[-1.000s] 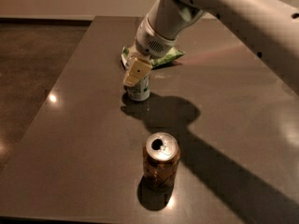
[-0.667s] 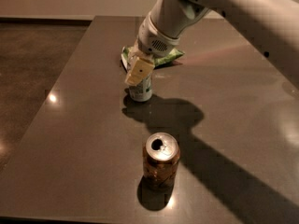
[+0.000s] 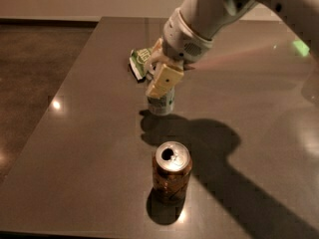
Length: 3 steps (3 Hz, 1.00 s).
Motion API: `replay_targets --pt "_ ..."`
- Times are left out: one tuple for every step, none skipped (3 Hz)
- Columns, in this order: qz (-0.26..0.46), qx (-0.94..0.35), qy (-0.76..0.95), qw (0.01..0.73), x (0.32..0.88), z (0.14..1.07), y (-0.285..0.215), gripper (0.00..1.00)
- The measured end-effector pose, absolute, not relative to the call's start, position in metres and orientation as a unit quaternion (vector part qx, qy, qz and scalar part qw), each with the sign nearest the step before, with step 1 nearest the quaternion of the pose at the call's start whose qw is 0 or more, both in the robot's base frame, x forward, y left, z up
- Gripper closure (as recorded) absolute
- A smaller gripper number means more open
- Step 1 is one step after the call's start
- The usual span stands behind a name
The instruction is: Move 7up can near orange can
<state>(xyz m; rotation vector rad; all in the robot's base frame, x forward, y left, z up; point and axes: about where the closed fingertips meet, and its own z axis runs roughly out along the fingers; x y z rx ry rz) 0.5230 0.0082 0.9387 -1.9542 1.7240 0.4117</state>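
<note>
gripper (image 3: 160,88) at frame centre, fingers clamped on the 7up can (image 3: 161,105); orange can (image 3: 172,176) stands below it on the desk (image 3: 89,133).

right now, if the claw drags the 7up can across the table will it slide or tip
Likely slides: the table looks smooth and glossy. The 7up can stands upright, taller than wide, so a high push could tip it. The claw sits at its top; if toppled, its round sides would probably roll.

Matt plastic hand (image 3: 160,89) at 7up can (image 3: 162,105), shiny metal-topped orange can (image 3: 172,176), glossy table (image 3: 89,133).
</note>
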Motion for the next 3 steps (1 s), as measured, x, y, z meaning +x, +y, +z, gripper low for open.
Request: replay_targets --pt "0.163 -0.738 0.608 0.245 0.495 0.946 -0.015 1.0" --pt "0.18 -0.761 0.576 0.237 0.477 0.948 -0.037 1.0" --pt "0.203 -0.798 0.518 0.231 0.465 0.943 -0.059 1.0"
